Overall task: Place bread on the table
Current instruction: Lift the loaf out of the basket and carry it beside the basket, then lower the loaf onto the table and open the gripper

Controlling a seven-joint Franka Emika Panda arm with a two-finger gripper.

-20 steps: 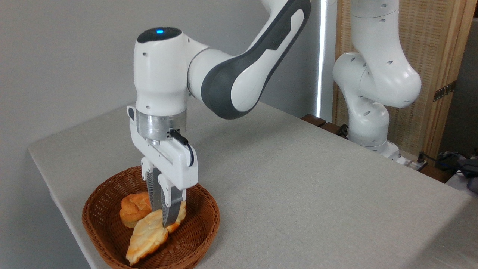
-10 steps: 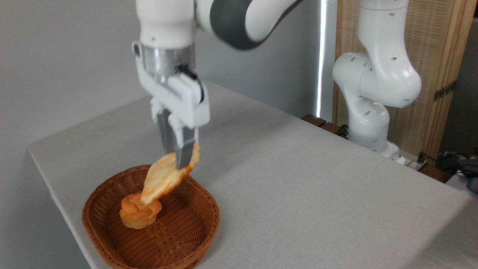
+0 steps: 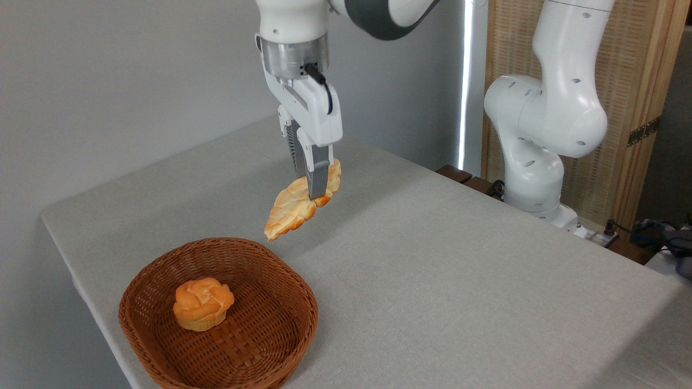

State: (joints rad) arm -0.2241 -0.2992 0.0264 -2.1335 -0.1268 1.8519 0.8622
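Golden leaf-shaped braided loaf (image 3: 296, 208) hangs tilted, pinched near its upper end by the part-open gripper (image 3: 315, 190), above the grey-beige fabric table (image 3: 432, 270). Woven wicker basket (image 3: 281, 335) holds a swirled bun (image 3: 203, 303).

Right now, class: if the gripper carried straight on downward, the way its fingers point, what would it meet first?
Probably the bare table. The gripper, holding the bread, seems past the basket, though depth is uncertain; the loaf's hanging tip would touch first.
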